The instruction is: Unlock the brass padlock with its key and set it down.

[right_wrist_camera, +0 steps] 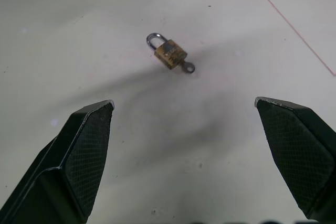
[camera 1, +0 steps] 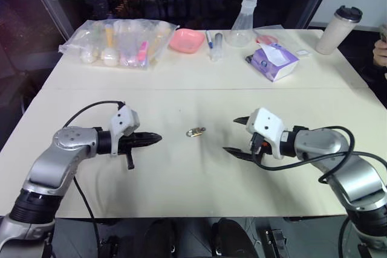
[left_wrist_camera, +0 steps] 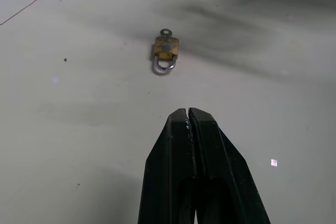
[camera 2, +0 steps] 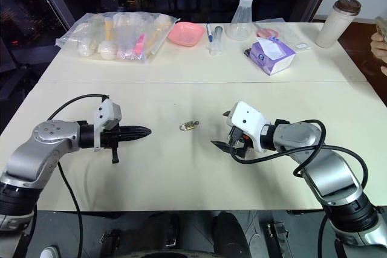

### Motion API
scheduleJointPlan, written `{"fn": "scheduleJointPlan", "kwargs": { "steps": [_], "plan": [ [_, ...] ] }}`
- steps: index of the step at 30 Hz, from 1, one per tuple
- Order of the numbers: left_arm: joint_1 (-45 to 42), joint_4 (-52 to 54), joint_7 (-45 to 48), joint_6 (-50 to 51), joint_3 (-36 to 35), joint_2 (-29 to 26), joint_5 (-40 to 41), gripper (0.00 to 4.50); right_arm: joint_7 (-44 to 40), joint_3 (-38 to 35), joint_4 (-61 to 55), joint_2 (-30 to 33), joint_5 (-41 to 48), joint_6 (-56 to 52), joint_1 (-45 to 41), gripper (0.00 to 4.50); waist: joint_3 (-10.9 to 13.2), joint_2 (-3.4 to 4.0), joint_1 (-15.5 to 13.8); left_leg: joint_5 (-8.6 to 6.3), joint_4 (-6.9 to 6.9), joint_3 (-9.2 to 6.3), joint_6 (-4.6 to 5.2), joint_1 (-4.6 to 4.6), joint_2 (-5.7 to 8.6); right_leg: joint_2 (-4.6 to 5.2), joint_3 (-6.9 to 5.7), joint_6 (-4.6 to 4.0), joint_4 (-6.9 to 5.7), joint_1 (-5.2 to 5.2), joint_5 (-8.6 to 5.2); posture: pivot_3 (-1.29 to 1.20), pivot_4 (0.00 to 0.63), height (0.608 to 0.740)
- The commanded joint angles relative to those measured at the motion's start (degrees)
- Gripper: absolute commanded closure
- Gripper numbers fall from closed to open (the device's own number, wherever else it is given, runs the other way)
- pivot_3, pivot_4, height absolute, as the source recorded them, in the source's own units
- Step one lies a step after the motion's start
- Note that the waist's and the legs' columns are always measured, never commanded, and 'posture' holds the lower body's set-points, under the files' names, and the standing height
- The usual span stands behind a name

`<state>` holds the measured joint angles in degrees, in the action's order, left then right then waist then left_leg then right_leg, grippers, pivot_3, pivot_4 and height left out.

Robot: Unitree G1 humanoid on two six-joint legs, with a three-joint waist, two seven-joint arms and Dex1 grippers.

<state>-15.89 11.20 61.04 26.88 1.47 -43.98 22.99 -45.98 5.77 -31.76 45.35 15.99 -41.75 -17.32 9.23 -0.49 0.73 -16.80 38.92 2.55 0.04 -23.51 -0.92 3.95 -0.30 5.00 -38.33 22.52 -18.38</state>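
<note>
With our left gripper (camera 1: 156,138) pinched closed and right gripper (camera 1: 237,135) spread wide, the tiny gold-brass padlock (camera 1: 193,132) at frame centre, silvery key (right_wrist_camera: 188,67) inserted, could skid away if nudged off-centre.

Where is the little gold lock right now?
The brass padlock lies on the table in the head views, between the left gripper and the right gripper, touching neither.
</note>
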Motion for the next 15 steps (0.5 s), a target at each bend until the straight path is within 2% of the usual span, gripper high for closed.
{"fn": "scheduleJointPlan", "kwargs": {
  "steps": [1, 5, 6, 9, 13, 15],
  "plan": [
    [-0.28, -0.8, -0.36, -2.96, 0.4, 0.45, -1.64, 4.5, 0.57, -0.66, -0.96, 0.09, -0.22, 1.03, -0.2, 0.03, 0.0, 0.0, -0.08, 0.0, 0.0, 0.0, 0.0, 0.0, 0.0, 0.0, 0.0, 0.0, 0.0, 0.0, 0.0, 0.0, 0.15, 0.715],
    [-1.51, -2.36, 0.09, -3.37, 0.25, 1.12, -1.42, 4.5, 1.27, -1.05, -2.39, -0.41, 0.88, -0.58, -0.63, 0.03, 0.0, 0.0, -0.06, 0.0, 0.01, 0.0, 0.0, 0.0, 0.0, 0.0, -0.01, 0.0, 0.0, -0.01, 0.0, 0.0, 0.15, 0.715],
    [-2.02, -3.23, 0.68, -3.73, 1.06, 1.29, -1.83, 4.24, 1.44, -0.99, -2.35, -0.37, 0.71, -0.48, -0.61, 0.01, 0.0, 0.0, -0.11, 0.0, 0.01, 0.0, 0.0, 0.0, 0.0, 0.0, -0.01, 0.0, 0.0, -0.01, 0.0, 0.0, 0.15, 0.715],
    [-2.83, -4.68, -0.6, -8.24, 5.37, 2.97, -6.95, 3.31, 2.08, -0.94, -2.87, -0.31, 0.23, -0.38, -0.1, 0.0, 0.0, 0.01, -0.11, 0.0, 0.01, 0.0, 0.0, 0.0, 0.01, 0.0, -0.02, 0.01, 0.0, -0.02, 0.0, 0.0, 0.15, 0.715],
    [-3.87, -5.58, 0.01, -12.67, 10.31, 6.63, -10.2, 1.44, 2.94, -0.98, -3.32, -0.75, 0.53, -1.14, -0.46, 0.0, 0.0, 0.0, -0.12, -0.01, 0.02, 0.01, 0.02, -0.01, 0.03, 0.0, -0.02, 0.01, 0.01, -0.04, 0.01, 0.0, 0.15, 0.715],
    [-5.56, -9.22, -1.09, -14.01, 11.75, 9.85, -11.41, 0.67, 3.31, -0.65, -2.94, -0.73, -0.08, -0.64, -0.19, 0.0, 0.0, 0.0, -0.15, -0.01, 0.03, 0.01, 0.03, -0.01, 0.03, 0.0, -0.02, 0.02, 0.0, -0.04, 0.01, 0.0, 0.15, 0.715]
  ]
}}
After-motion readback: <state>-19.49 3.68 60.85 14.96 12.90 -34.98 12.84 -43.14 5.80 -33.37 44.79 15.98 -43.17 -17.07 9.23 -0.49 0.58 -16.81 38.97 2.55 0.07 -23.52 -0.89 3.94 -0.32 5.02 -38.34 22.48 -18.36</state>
